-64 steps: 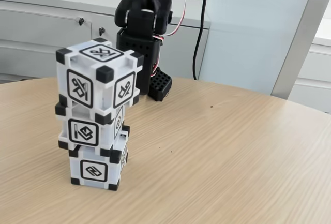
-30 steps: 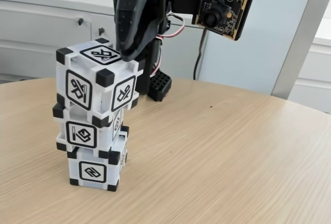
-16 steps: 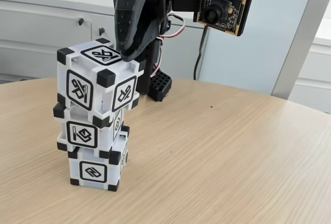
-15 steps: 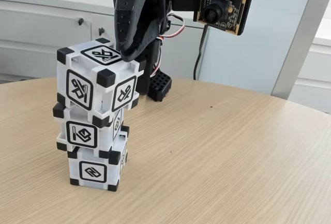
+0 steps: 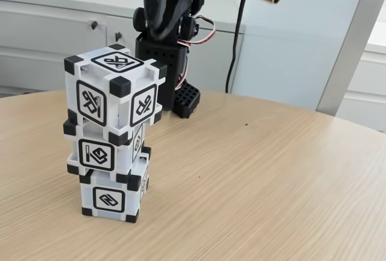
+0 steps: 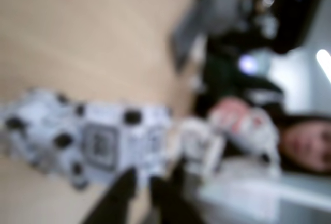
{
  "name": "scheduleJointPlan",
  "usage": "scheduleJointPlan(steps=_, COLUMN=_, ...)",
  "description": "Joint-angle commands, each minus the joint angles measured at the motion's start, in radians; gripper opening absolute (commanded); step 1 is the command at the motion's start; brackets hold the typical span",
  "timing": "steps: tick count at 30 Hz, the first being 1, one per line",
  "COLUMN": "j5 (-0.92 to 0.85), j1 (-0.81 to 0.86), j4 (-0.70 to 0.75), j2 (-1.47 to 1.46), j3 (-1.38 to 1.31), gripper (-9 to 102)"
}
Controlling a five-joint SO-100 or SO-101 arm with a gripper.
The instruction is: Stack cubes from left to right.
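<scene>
The three cubes (image 5: pixel 111 134) stand stacked on the table (image 5: pixel 259 182), below and left of the raised gripper (image 6: pixel 138 180) in the fixed view (holding nothing, in the blurred wrist view).

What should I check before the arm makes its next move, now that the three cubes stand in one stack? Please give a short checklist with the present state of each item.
1. All three cubes stacked: top cube on middle cube on bottom cube. Ok.
2. Stack straight: the top cube overhangs and sits turned against the two below. Not ok.
3. Hand free of the cubes: in the fixed view the arm is raised above the stack, touching nothing. Ok.
4. Hand open or shut: the wrist view is too blurred. Cannot tell.
5. Table around the stack free for retreat. Ok.
</scene>
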Motion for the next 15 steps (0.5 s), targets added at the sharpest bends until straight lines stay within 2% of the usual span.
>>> scheduleJointPlan(steps=1, j5=-0.025, j1=0.002, j4=0.078, j2=0.061, j3=-0.101, gripper=0)
scheduleJointPlan(steps=11, j5=-0.061, j1=0.002, j4=0.094, j2=0.063, j3=-0.094, gripper=0)
scheduleJointPlan(steps=15, j5=-0.115, j1=0.002, j4=0.091, j2=0.063, j3=0.011, gripper=0)
